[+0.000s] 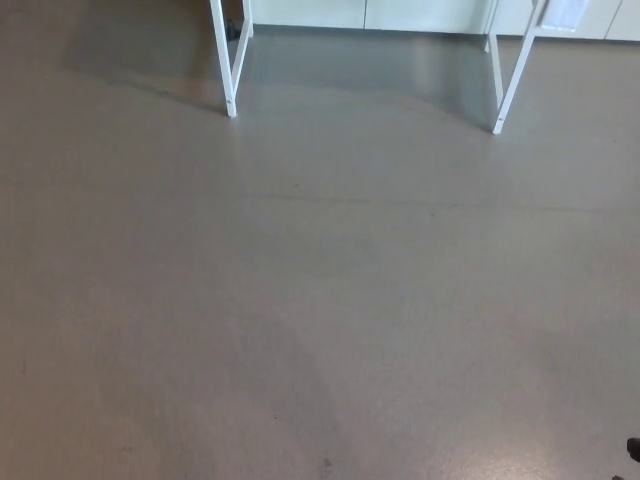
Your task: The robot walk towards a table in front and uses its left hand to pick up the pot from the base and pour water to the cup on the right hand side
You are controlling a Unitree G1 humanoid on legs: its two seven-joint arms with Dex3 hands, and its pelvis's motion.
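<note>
The table (pixel 232 60) is cut off by the top edge — only its white legs show, the left pair reaching the floor (pixel 320 300) at upper left, the right pair at upper right. Its top, and anything standing on it, lies outside the frame. Behind the legs, a pale wall or cabinet front (pixel 400 12) is cropped to a thin strip; which it is cannot be told. Far from the table, at the bottom right corner, a small dark object (pixel 633 449) is clipped by the edge — too little shows to identify it.
</note>
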